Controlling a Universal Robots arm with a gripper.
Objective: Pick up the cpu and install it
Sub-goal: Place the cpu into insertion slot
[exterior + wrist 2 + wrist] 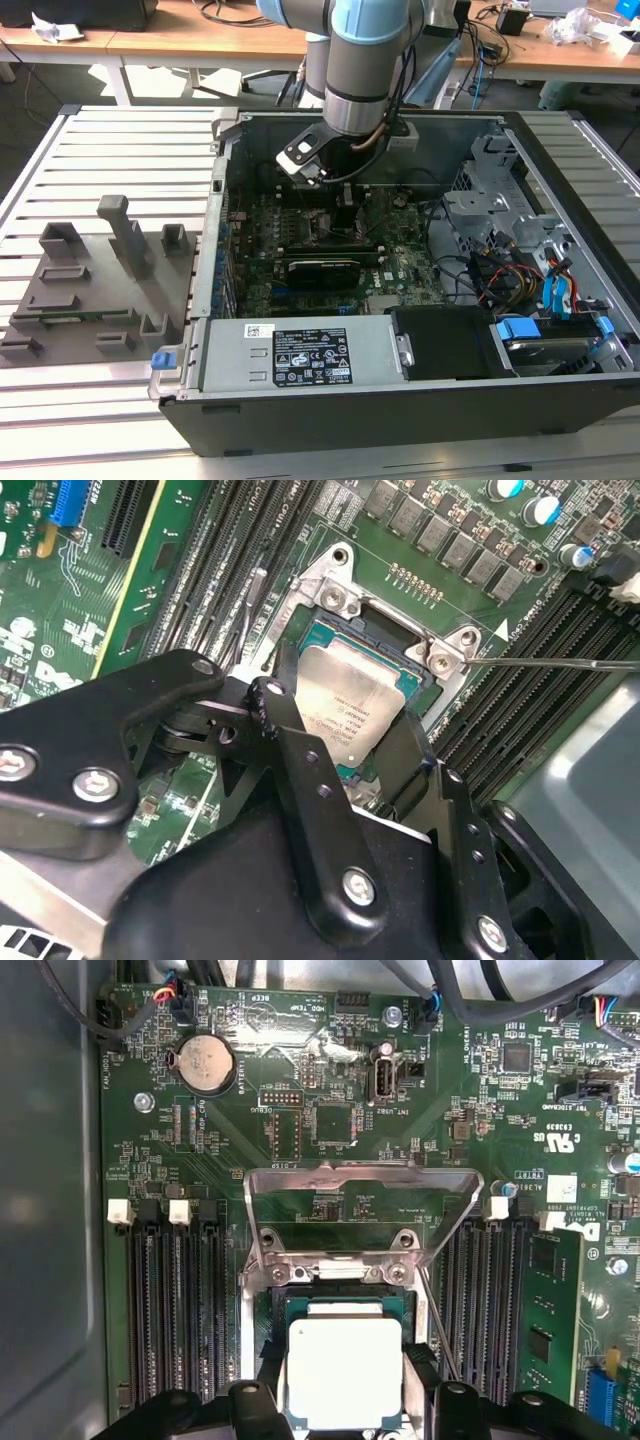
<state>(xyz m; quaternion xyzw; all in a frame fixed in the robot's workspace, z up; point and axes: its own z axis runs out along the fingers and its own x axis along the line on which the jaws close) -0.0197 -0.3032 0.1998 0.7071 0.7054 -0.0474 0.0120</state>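
So here's where we're at: the gripper [347, 730] is down inside the open computer case [400, 425], right over the socket [340, 1307], and there isn't much slack around it. Its two black fingers [300, 765] sit against opposite edges of the cpu [352, 702], touching both sides. We'd call that a grip on the cpu, spread no wider than the cpu itself. In both wrist views the cpu lies flat and square inside the socket outline, silver top up. We can't tell if it's fully seated or a hair above the contacts. Just past the fingertips the metal load plate [362, 1178] stands flipped open at the socket edge away from the gripper body. The thin lever [560, 663] pokes out to one side, just beside one finger. Black memory slots [170, 1310] run along both sides of the socket, near the fingers, so sideways room is tight, while the case is open overhead. Further out on the motherboard [460, 1100] we see a coin cell battery [205, 1063], and a grey case wall [50, 1210] borders the board. In the exterior view the arm [365, 60] drops in from above. The power supply [300, 355] boxes in the side nearest the camera, and the drive cage [490, 200] and a tangle of cables [500, 275] crowd the exterior view's right. Outside the case, toward the exterior view's left, a grey fixture [90, 285] lies on the slatted table [110, 135], well apart from the gripper.
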